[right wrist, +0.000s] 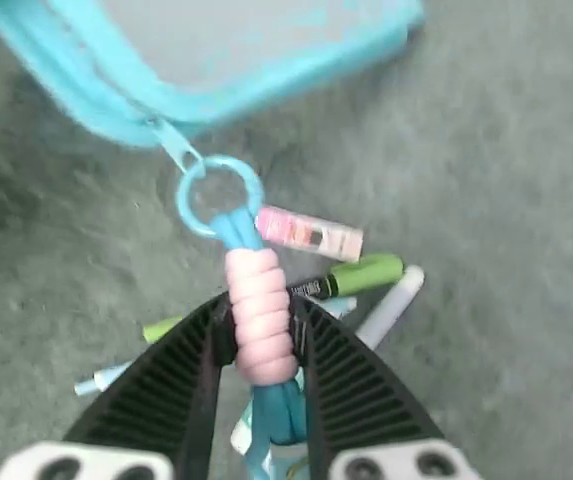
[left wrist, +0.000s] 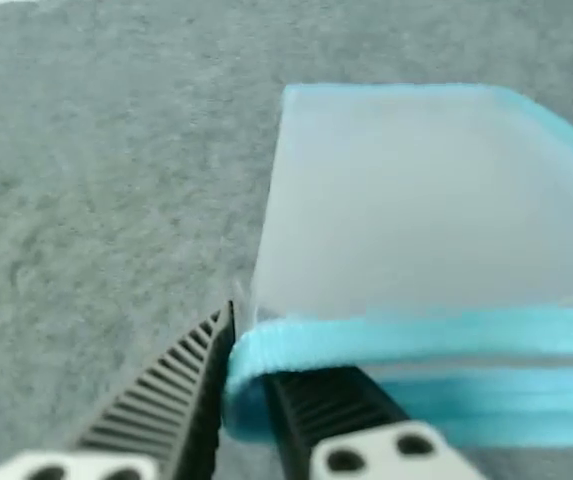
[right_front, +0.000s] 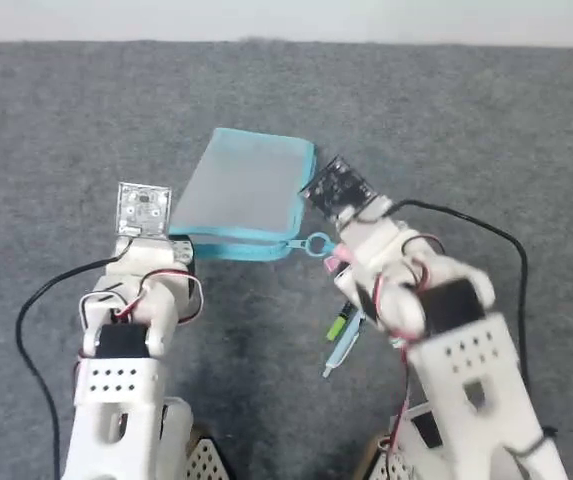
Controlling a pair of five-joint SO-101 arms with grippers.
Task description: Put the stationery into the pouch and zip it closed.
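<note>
A translucent pouch (right_front: 241, 190) with cyan trim lies flat on the grey carpet between the arms. My left gripper (right_front: 181, 245) is shut on the pouch's near-left corner, its jaws pinching the cyan zipper edge (left wrist: 296, 345) in the left wrist view (left wrist: 246, 340). My right gripper (right wrist: 261, 300) is shut on a blue strap with a pink coiled wrap, looped through the ring-shaped zipper pull (right wrist: 219, 195) at the pouch's near-right corner (right_front: 316, 243). In the high view the right gripper (right_front: 336, 262) hangs just to the right of that ring.
Under the right gripper lie a green marker (right wrist: 361, 273), a white pen (right wrist: 391, 305) and a small pink-and-white piece (right wrist: 309, 232). The high view shows the green marker (right_front: 337, 322) and a pale blue pen (right_front: 344, 350) in front of the pouch. Grey carpet stretches all around.
</note>
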